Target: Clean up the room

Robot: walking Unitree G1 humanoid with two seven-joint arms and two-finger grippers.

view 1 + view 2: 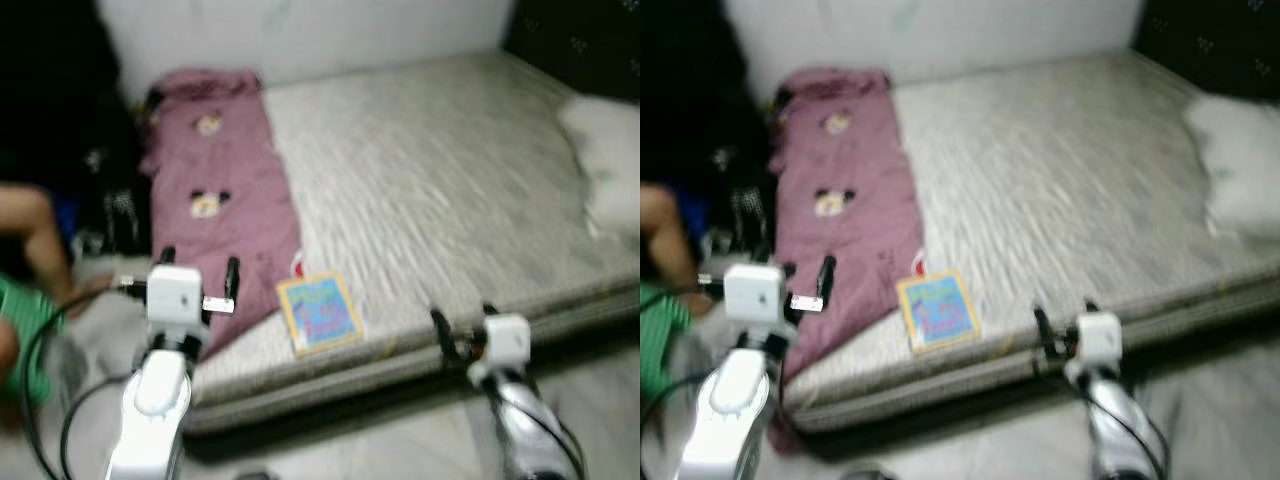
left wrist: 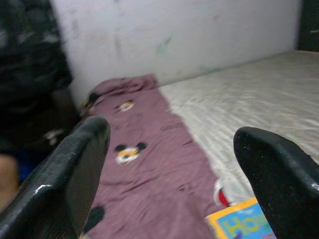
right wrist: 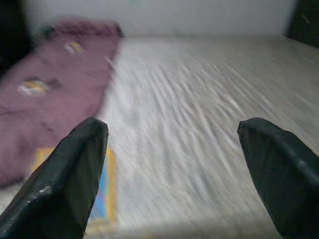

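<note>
A low mattress (image 1: 440,180) with a pale striped cover lies before me. Along its left side stretches a pink blanket (image 1: 215,190) printed with cartoon mouse faces. A blue and yellow children's book (image 1: 318,312) rests near the mattress's front edge, beside the blanket. My left gripper (image 1: 198,272) is raised over the blanket's lower corner, open and holding nothing. My right gripper (image 1: 462,325) hovers at the front edge, to the right of the book, also open and empty. The book's corner (image 2: 241,221) sits between the left fingers' view. The pictures are blurred.
A white pillow (image 1: 605,160) lies at the mattress's right edge. A person's leg (image 1: 35,235) and a green plastic stool are at the far left, next to dark clutter (image 1: 110,200) by the white wall (image 1: 320,35). Pale floor (image 1: 380,440) runs along the front.
</note>
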